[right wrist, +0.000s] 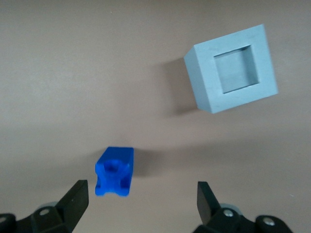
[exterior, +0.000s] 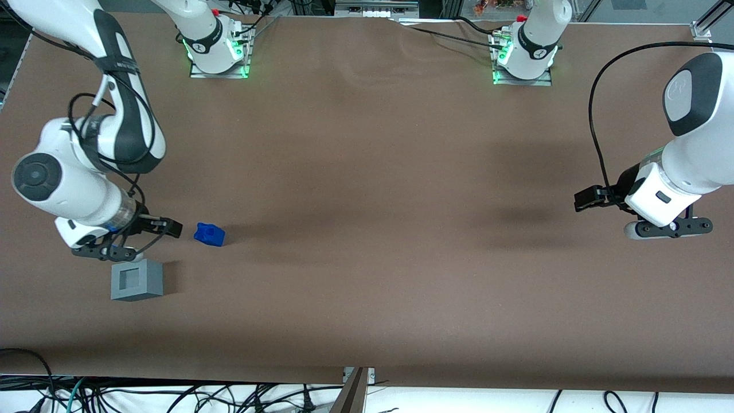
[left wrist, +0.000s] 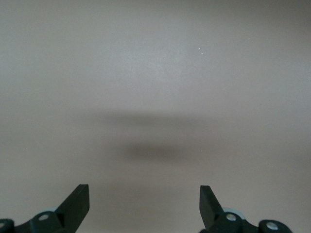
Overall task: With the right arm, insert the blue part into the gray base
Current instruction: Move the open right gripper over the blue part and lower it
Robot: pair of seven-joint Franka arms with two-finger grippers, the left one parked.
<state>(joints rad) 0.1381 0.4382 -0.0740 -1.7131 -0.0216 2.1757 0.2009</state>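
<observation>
two pieces near the desk's working-arm end: blue part (right wrist: 114,172) lying loose, gray base (right wrist: 231,69) close by, apart. hand (right wrist: 141,206) hovers over the part, released, empty. part looks light, rigid, lumpy; pinch its flatter sides.

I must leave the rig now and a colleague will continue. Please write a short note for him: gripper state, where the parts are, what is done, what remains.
Gripper: open, holding nothing, above the table near both parts.
Blue part: lying on the table, apart from the base, not grasped.
Gray base: nearer the front camera than the blue part, recess up and empty.
Done: nothing yet.
Left: grasp the blue part, carry it over, insert it.
</observation>
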